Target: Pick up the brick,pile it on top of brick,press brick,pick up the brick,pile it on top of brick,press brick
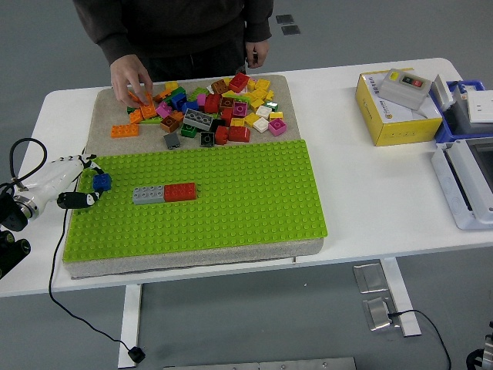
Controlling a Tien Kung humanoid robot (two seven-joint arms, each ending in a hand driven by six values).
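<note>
Green baseplate [231, 193] on a white desk [370, 193], grey brick [148, 194] joined end to end with red brick [180, 191], left hand [65, 185] at a blue brick [102, 182] on the plate's left edge, person's hand [131, 79] reaching into the loose brick pile [208, 108], yellow box [394, 108] at right.

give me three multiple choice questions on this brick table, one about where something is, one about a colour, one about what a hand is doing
1. Where is the grey brick?
A. on the green baseplate, touching the red brick
B. in the loose pile
C. on the yellow box

2. What colour is the brick by the left hand?
A. pink
B. blue
C. white

3. What is the person's hand doing?
A. resting on the yellow box
B. reaching into the loose pile
C. pressing the grey brick

Answers: 1 A, it sits on the green baseplate end to end with the red brick. 2 B, the blue brick is at the left hand. 3 B, the person's hand is on the orange bricks of the loose pile.
</note>
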